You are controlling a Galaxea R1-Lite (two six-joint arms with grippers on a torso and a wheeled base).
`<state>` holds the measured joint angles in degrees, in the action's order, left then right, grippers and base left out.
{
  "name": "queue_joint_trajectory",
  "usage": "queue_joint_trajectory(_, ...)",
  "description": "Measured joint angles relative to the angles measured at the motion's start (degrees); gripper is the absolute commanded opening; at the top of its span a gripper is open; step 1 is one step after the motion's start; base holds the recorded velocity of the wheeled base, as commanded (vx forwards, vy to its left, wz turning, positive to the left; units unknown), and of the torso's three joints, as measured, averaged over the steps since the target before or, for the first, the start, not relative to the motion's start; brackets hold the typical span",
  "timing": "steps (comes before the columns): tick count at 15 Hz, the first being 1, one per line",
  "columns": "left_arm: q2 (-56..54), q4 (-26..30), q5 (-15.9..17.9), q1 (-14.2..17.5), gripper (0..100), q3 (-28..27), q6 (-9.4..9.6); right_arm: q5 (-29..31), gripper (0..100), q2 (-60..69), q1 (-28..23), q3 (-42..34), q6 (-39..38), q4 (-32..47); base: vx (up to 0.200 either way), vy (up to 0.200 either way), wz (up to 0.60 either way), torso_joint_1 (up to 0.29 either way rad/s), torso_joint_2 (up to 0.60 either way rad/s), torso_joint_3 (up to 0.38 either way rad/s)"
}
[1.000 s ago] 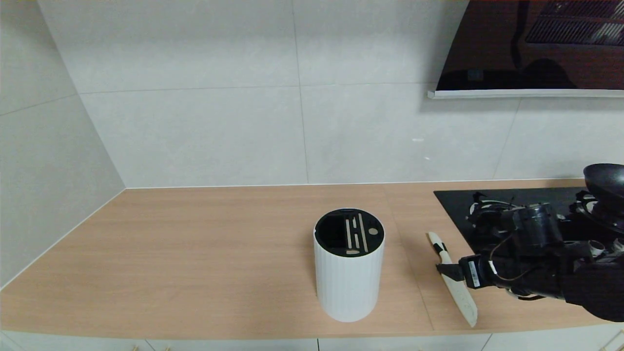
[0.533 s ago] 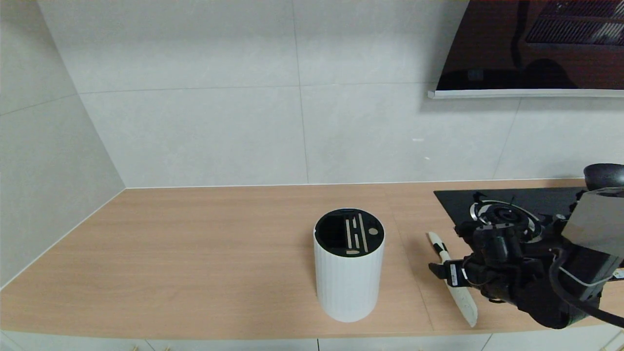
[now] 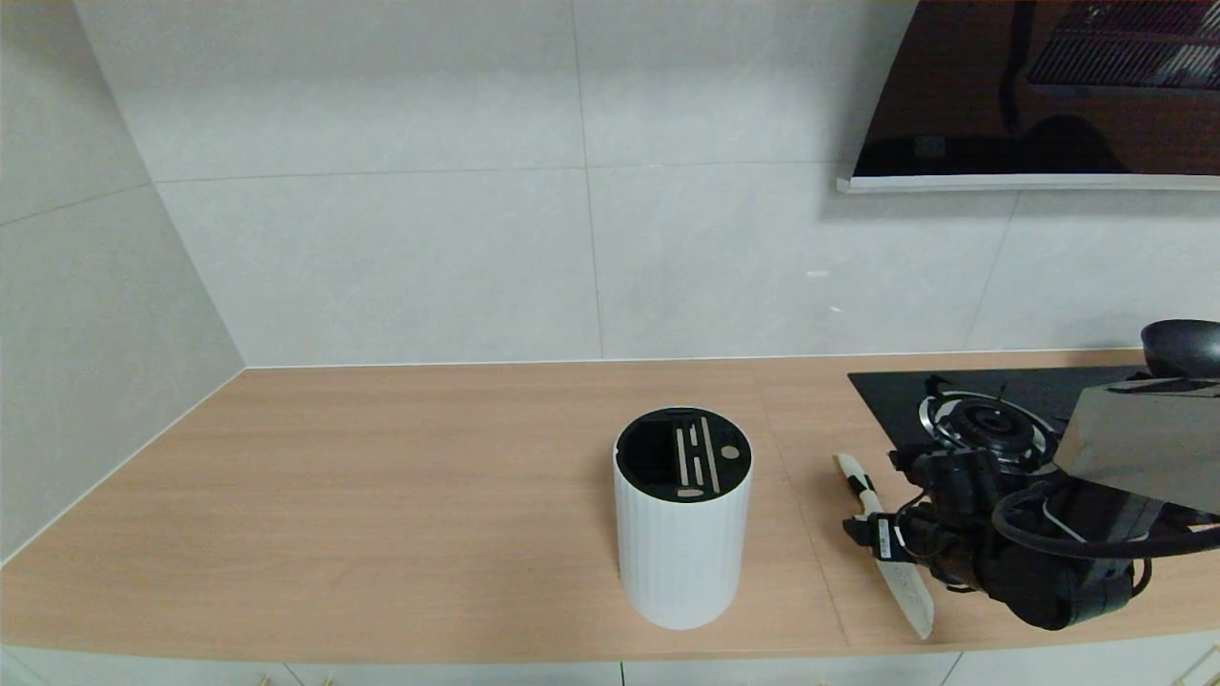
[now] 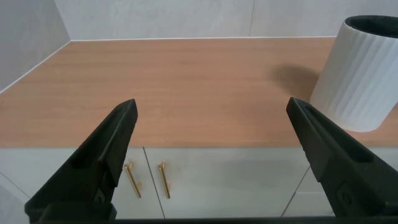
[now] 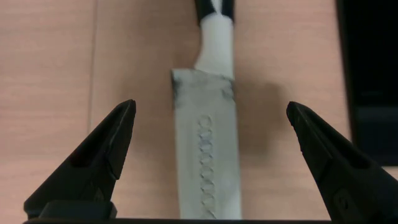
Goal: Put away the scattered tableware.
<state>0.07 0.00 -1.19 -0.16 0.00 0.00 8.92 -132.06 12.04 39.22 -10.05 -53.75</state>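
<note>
A white knife [image 3: 906, 592] with a black-banded handle lies flat on the wooden counter [image 3: 429, 476], right of the white ribbed cylindrical holder [image 3: 681, 543]. The holder has a black slotted top. My right gripper [image 3: 864, 530] hovers low over the knife's middle, open, one finger on each side of it. The right wrist view looks straight down on the blade [image 5: 208, 162], which lies between the spread fingers of the right gripper [image 5: 211, 111]. My left gripper [image 4: 211, 107] is open and holds nothing, out beyond the counter's front edge, with the holder [image 4: 360, 78] off to one side.
A black gas hob [image 3: 982, 419] lies on the counter at the right, with a dark pan [image 3: 1182, 345] at its far edge. A range hood [image 3: 1039, 95] hangs above. Cabinet doors with gold handles [image 4: 163, 180] sit below the counter's front edge.
My right arm has swung round and its wrist has turned, bringing the gripper down over the knife's middle. The knife and holder have not moved.
</note>
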Motion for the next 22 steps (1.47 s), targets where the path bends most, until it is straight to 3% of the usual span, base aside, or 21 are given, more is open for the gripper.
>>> queue_joint_trajectory(22, 0.0, 0.0, 0.0, 0.0, 100, 0.0, 0.0, 3.6, 100, -6.2, 0.7, 2.8, 2.0, -5.2, 0.0, 0.0, 0.0, 0.0, 0.0, 0.0)
